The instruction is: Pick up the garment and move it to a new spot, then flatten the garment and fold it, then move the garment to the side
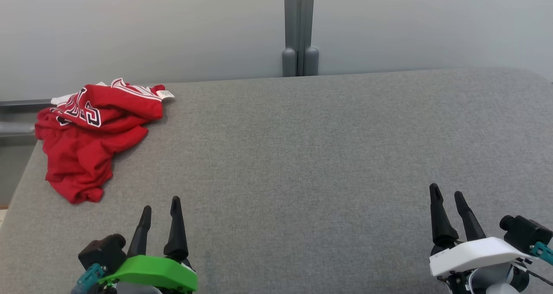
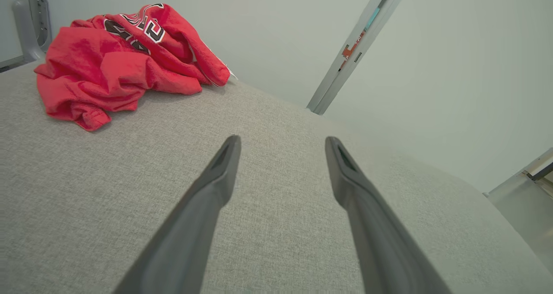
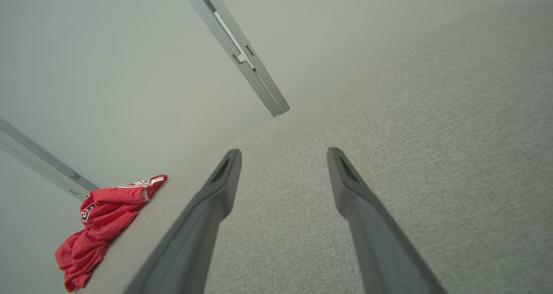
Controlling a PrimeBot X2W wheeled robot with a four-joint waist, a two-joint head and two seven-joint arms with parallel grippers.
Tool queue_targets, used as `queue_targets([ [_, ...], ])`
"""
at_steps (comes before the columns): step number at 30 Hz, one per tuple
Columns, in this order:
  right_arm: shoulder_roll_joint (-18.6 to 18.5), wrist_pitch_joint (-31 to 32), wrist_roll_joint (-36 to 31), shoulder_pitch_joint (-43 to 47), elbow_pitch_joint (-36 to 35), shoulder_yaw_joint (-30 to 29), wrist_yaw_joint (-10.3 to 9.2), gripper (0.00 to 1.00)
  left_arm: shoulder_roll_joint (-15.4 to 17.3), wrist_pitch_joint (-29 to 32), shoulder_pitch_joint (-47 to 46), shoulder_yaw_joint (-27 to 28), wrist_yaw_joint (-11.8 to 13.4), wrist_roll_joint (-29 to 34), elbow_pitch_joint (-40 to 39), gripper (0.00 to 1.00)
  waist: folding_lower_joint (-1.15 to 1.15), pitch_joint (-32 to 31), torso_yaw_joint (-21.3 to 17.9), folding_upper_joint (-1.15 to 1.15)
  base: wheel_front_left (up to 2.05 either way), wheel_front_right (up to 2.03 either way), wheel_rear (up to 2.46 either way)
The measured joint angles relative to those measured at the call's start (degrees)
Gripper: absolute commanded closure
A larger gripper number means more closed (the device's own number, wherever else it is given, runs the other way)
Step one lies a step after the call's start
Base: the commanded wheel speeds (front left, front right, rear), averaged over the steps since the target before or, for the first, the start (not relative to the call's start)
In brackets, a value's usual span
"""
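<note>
Grey padded surface (image 1: 302,156): broad free middle, probably the spot for flattening and folding.
Red garment (image 1: 93,134): crumpled in a heap at the far-left corner, reaching the edge, untouched; pick-up judged not yet begun.
Left gripper (image 1: 160,203): nearer the heap yet well apart from it, fingers spread wide, holding nothing.
Right gripper (image 1: 446,190): low right, likewise spread, touching nothing.
</note>
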Motion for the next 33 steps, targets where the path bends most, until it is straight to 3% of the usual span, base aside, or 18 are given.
queue_targets([
  [33, -0.15, -4.54, -21.43, 1.31, 2.34, 1.89, 0.00, 0.00, 0.15, -4.64, 2.21, -3.49, 2.40, 16.69, 3.90, 0.00, 0.00, -1.55, 0.43, 0.00, 0.00, 0.00, 0.00],
])
